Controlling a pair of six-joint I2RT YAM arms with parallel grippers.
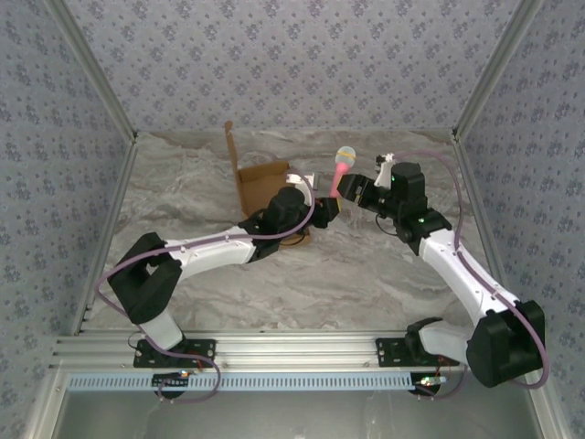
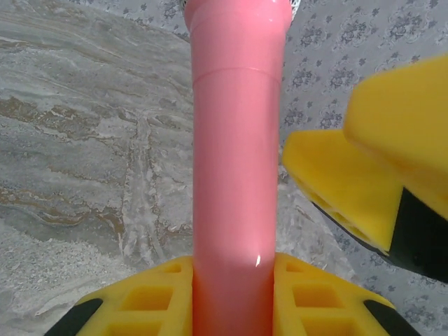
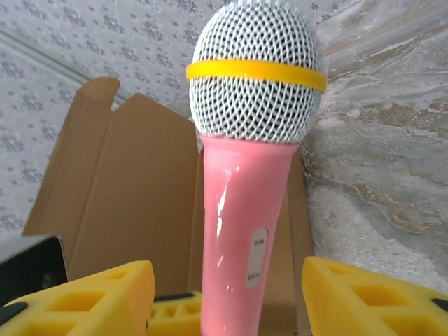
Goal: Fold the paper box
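The paper box (image 1: 260,181) is brown cardboard, partly folded, with one flap standing up at the back centre of the table; it also fills the background behind the microphone (image 3: 126,182). A pink toy microphone (image 1: 344,166) with a mesh head and yellow band stands upright just right of the box. My left gripper (image 1: 322,207) is shut on its pink handle (image 2: 234,175), with yellow pads (image 2: 308,294) pressed against both sides. My right gripper (image 3: 227,280) is open, its pads (image 3: 350,294) standing on either side of the handle with gaps between.
The table (image 1: 274,274) is grey marbled, with patterned walls on three sides. My right gripper's yellow fingers (image 2: 364,182) sit close to the right of the handle in the left wrist view. The left arm reaches diagonally across the table's middle.
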